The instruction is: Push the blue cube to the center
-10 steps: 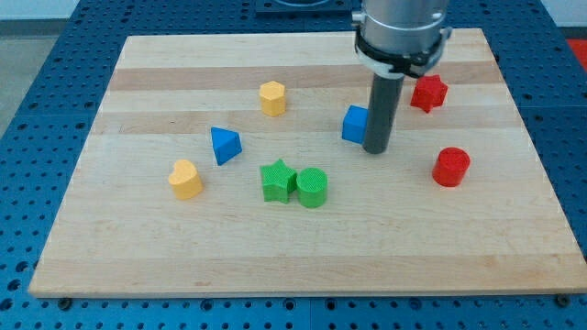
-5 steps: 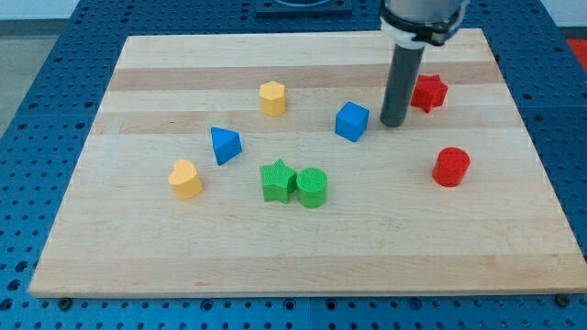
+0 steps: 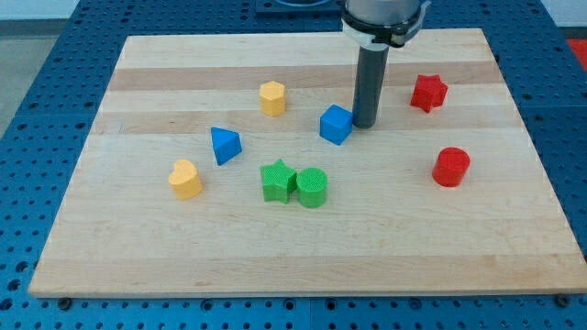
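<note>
The blue cube (image 3: pixel 336 125) lies on the wooden board (image 3: pixel 138 238), a little above and right of the board's middle. My tip (image 3: pixel 364 124) rests on the board right against the cube's right side, touching or nearly touching it. The dark rod rises from there toward the view's top.
A yellow hexagonal block (image 3: pixel 271 97) lies to the cube's upper left. A blue triangular block (image 3: pixel 225 144) and a yellow heart (image 3: pixel 184 179) lie at the left. A green star (image 3: pixel 277 181) and green cylinder (image 3: pixel 312 188) sit below the cube. A red star (image 3: pixel 428 93) and red cylinder (image 3: pixel 450 167) lie at the right.
My tip swung toward the view's top and around the cube's right side, then moved left against it. The blue cube has shifted left and slightly down. The other blocks have not moved.
</note>
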You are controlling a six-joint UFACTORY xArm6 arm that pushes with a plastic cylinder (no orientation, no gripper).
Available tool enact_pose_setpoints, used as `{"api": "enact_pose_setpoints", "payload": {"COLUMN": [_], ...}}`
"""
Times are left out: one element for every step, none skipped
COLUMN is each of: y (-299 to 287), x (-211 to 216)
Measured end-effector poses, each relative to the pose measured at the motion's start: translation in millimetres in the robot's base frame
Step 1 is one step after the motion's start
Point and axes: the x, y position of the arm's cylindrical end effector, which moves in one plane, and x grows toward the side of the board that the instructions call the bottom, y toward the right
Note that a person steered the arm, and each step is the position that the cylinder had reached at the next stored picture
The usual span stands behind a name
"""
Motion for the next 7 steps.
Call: {"api": "enact_pose_setpoints", "payload": {"y": [-6.4, -8.1, 12.5, 20.8, 2.2, -23.0, -43.8], "x": [-1.9, -1.7, 14.2, 20.7, 25.6, 22.4, 22.3]}}
